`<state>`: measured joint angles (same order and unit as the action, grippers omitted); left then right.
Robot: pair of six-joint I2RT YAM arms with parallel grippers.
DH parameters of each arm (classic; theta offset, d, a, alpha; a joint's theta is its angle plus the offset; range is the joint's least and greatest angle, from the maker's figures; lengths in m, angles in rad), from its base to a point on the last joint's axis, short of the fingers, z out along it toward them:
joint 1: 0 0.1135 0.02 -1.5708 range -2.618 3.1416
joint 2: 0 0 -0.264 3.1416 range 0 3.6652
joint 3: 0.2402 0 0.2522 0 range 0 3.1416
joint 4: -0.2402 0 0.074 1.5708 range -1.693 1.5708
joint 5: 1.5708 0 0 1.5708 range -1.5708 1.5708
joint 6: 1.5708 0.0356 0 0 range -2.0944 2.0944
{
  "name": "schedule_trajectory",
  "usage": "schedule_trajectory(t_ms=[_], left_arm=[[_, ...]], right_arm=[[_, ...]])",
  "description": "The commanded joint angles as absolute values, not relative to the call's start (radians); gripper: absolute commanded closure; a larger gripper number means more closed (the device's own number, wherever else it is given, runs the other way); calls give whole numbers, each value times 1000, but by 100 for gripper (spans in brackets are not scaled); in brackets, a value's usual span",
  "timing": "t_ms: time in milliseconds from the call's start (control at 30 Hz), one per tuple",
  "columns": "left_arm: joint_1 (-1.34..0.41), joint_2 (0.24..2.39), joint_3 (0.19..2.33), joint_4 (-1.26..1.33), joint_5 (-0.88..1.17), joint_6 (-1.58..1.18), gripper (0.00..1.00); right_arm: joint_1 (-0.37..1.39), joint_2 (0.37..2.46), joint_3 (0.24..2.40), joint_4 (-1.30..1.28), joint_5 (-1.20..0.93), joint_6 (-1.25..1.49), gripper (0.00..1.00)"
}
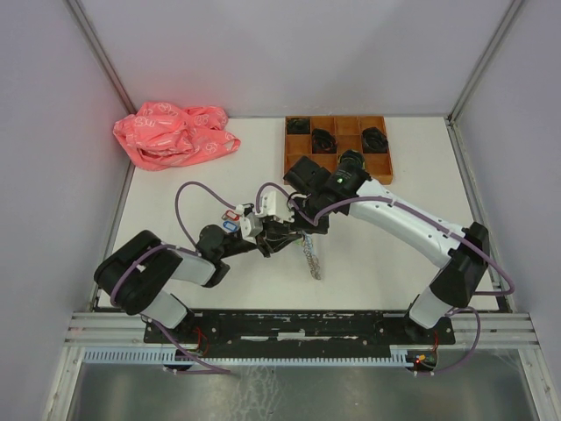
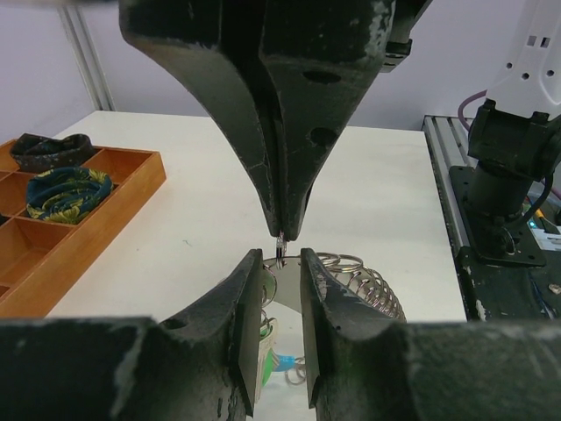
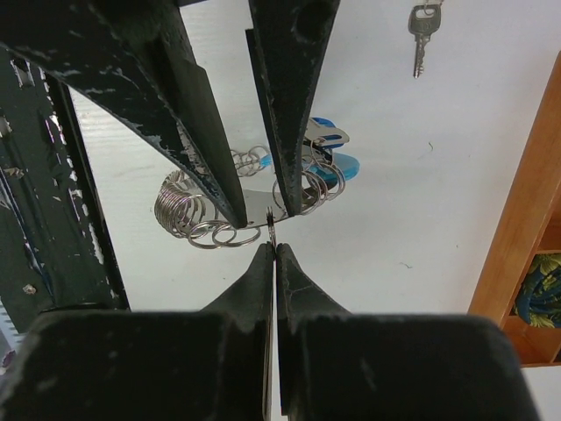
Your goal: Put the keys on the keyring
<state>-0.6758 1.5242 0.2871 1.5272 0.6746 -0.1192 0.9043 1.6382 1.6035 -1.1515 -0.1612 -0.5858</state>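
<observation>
table (image 1: 158, 197) white — walls (image 1: 289, 53) grey | pink bag (image 1: 175, 134) far left, tray (image 1: 287, 145) far edge, just right of centre | left gripper (image 2: 280, 260) clamps keyring (image 3: 188, 206) | right gripper (image 3: 273, 252) pinches one loop of it

Bag (image 1: 175, 134): pink crumpled plastic with a pale print, lying at the far left corner of the surface.
Tray (image 1: 287, 156): brown wood, split into square compartments, at the far edge, right of centre.
Bundles (image 1: 323, 139): dark coiled rolls, one to a compartment, with several compartments bare. From the left wrist view, one (image 2: 68, 193) shows a teal and yellow pattern.
Surface (image 1: 394, 237): plain white.
Walls (image 1: 289, 53): pale grey panels on three sides.
Rail (image 1: 298, 329): metal framing along the near edge.
</observation>
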Motion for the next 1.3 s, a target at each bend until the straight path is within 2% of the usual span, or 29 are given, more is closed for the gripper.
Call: schedule_trajectory(t_ms=[0,433,667,767,1067,1267], left_arm=[[-680,1539,305,1729,678,-137,70],[-680,1561,335,1729,702,-159,79],[-679,1569,339,1729,715,-161,92],[-680,1568,327,1730,716,-145,97],[-680,1525,279,1729,681,16,97],[-678,1504,286,1729,699,60,97]], right_arm=[[916,1589,1603,-1111,-198,-604,99],[915,1572,1563,-1074,-234,-621,99],[916,1563,1538,-1043,-247,-623,99],[915,1523,1495,-1001,-240,-618,90],[832,1267,1227,-759,-329,-604,68],[708,1083,981,-433,-485,-547,64]])
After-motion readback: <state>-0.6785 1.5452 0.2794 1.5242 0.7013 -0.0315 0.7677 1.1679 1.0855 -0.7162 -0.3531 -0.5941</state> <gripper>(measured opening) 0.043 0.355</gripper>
